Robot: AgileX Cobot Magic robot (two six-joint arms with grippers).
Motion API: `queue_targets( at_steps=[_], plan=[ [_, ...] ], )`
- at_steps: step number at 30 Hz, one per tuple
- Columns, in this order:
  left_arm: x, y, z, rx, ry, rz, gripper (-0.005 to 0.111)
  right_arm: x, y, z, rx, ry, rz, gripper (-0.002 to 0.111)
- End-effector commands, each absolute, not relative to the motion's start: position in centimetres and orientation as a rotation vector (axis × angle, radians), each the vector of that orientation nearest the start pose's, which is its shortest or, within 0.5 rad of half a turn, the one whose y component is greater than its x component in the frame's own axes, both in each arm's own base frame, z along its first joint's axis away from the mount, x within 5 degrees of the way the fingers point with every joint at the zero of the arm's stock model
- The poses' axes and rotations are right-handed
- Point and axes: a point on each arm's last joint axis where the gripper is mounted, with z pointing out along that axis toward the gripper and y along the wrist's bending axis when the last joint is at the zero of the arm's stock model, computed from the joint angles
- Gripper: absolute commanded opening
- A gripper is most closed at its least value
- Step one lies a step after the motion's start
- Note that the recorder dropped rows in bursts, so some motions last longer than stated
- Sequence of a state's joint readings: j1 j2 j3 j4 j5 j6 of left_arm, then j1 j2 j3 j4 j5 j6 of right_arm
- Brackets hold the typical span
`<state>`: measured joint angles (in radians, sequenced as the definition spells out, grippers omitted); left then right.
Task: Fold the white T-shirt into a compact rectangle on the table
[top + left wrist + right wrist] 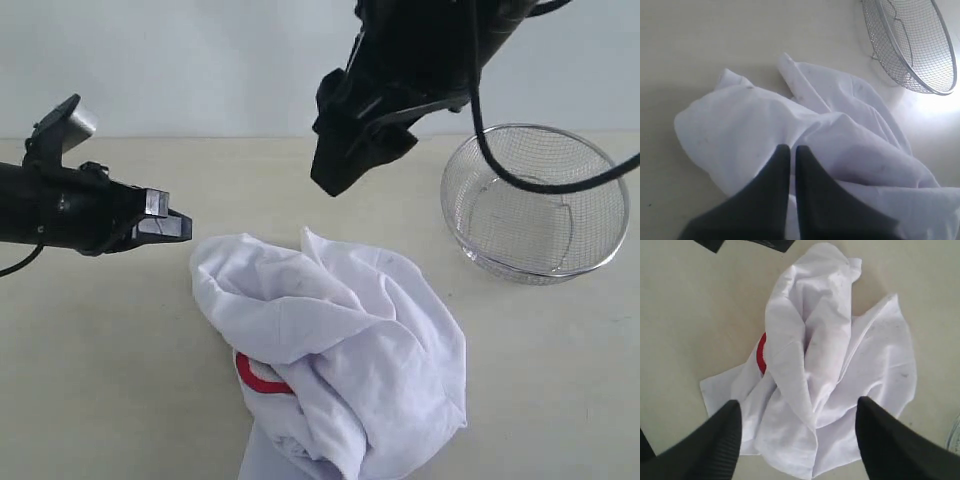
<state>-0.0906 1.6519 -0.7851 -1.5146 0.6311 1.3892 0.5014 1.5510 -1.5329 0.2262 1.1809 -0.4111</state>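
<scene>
Fig.: white T-shirt (340, 340) lies crumpled on table (100, 380), centre, toward near edge. Likely soft, light, limp; sags when lifted. L gripper (791, 149) clenched, empty; R gripper (797, 402) part open, empty, overhead. Suggested hold: free hem corner, not the bunched middle.

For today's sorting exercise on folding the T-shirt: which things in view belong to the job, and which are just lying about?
Belongs to the job: white T-shirt, table, left tool, right tool.
Just lying about: wire basket.
</scene>
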Motion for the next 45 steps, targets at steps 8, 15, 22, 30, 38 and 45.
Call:
queue_targets(
  at_steps=[8, 15, 22, 30, 38, 45],
  plan=[
    [30.4, -7.2, 18.2, 0.184, 2.390, -0.716, 0.004, 29.4, 24.6, 27.4, -1.497, 2.426, 0.275, 0.058],
    [30.4, -7.0, 18.1, 0.149, 2.410, -0.690, 0.004, 30.7, 26.9, 22.3, -1.532, 2.462, 0.173, 0.058],
    [30.1, -6.3, 17.8, 0.140, 2.468, -0.625, 0.004, 32.8, 27.6, 17.7, -1.494, 2.457, 0.060, 0.058],
    [29.3, -4.4, 20.8, 0.091, 2.411, -0.570, 0.004, 33.0, 27.4, 18.2, -1.455, 2.455, 0.024, 0.000],
    [29.2, -4.2, 20.9, 0.084, 2.416, -0.542, 0.004, 30.5, 25.4, 27.8, -1.364, 2.325, 0.061, 0.000],
    [29.2, -4.3, 20.9, 0.079, 2.417, -0.559, 0.004, 25.6, 23.4, 37.1, -1.332, 2.058, 0.233, 0.000]
  ],
)
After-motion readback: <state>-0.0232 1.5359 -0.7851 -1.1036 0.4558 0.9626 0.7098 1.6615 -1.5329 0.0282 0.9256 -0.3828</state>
